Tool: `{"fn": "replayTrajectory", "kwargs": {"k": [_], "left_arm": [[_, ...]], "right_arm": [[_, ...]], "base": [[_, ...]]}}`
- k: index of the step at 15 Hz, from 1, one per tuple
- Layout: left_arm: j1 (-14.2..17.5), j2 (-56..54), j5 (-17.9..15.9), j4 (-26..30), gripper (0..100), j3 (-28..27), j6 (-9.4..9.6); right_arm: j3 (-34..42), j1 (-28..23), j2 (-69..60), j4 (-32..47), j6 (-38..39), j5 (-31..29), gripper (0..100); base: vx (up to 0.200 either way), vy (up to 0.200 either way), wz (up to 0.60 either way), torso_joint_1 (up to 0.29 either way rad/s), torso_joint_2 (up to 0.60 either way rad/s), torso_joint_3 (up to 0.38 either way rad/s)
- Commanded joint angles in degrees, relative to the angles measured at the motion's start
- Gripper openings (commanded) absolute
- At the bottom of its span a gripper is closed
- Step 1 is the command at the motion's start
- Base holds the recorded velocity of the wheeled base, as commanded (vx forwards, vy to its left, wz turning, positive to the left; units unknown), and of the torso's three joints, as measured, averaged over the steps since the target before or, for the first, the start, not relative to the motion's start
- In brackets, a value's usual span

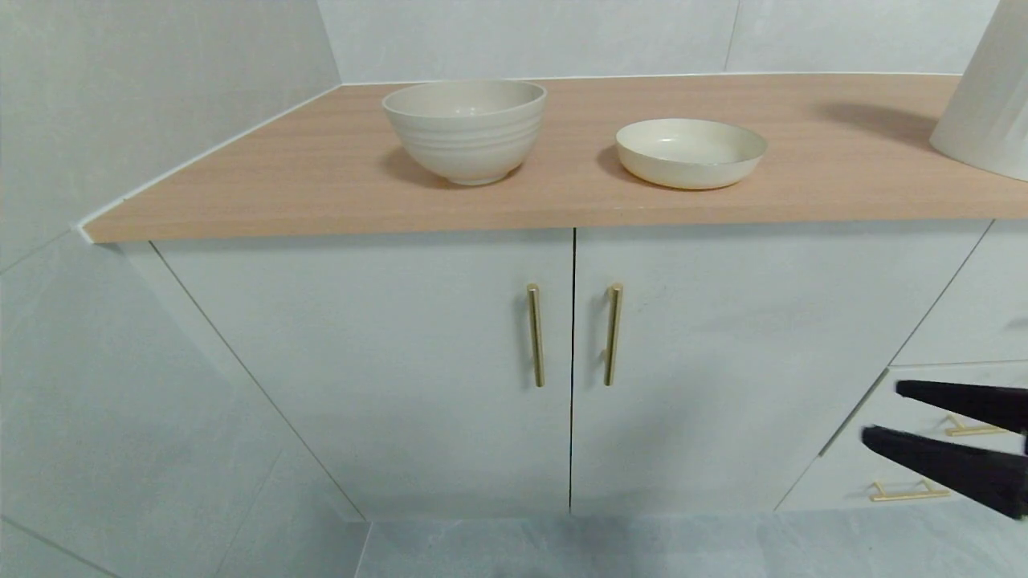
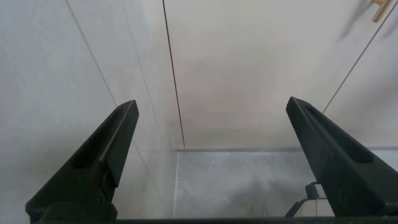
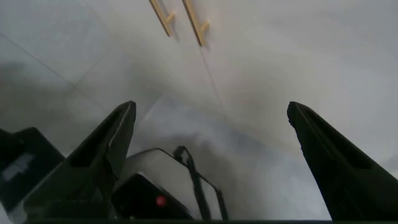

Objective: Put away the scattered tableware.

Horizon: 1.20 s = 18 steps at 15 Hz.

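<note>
A deep beige ribbed bowl point(image 1: 466, 128) stands on the wooden counter point(image 1: 321, 172), left of centre. A shallow cream dish point(image 1: 691, 151) sits to its right, apart from it. My right gripper point(image 1: 882, 413) is open low at the right, in front of the drawers, well below the counter, nothing between its fingers. In the right wrist view the right gripper point(image 3: 211, 112) points at the floor and the cabinet's gold handles point(image 3: 183, 22). My left gripper point(image 2: 211, 109) is open, empty, facing the white cabinet front near the floor.
Two white cabinet doors with gold handles point(image 1: 536, 335) close the space below the counter. Drawers with gold pulls point(image 1: 909, 490) lie at the right. A tall white vessel point(image 1: 984, 96) stands at the counter's far right. Tiled walls bound the left side and back.
</note>
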Motion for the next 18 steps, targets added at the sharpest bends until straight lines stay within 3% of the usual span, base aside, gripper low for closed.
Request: {"fn": "replayTrajectory", "kwargs": {"k": [1, 5, 15, 18], "left_arm": [[0.0, 0.0, 0.0, 0.0, 100, 0.0, 0.00], [0.0, 0.0, 0.0, 0.0, 100, 0.0, 0.00], [0.0, 0.0, 0.0, 0.0, 100, 0.0, 0.00], [0.0, 0.0, 0.0, 0.0, 100, 0.0, 0.00]], "right_arm": [[-11.7, 7.9, 22.4, -8.1, 3.3, 0.0, 100], [-21.1, 11.3, 31.3, -8.8, 6.6, 0.1, 100], [-19.4, 16.1, 37.9, -18.3, 10.0, -0.7, 100], [-19.0, 18.2, 42.1, -24.9, 12.4, -7.0, 100]], "base": [[0.000, 0.000, 0.00, 0.000, 0.00, 0.000], [0.000, 0.000, 0.00, 0.000, 0.00, 0.000], [0.000, 0.000, 0.00, 0.000, 0.00, 0.000], [0.000, 0.000, 0.00, 0.000, 0.00, 0.000]]}}
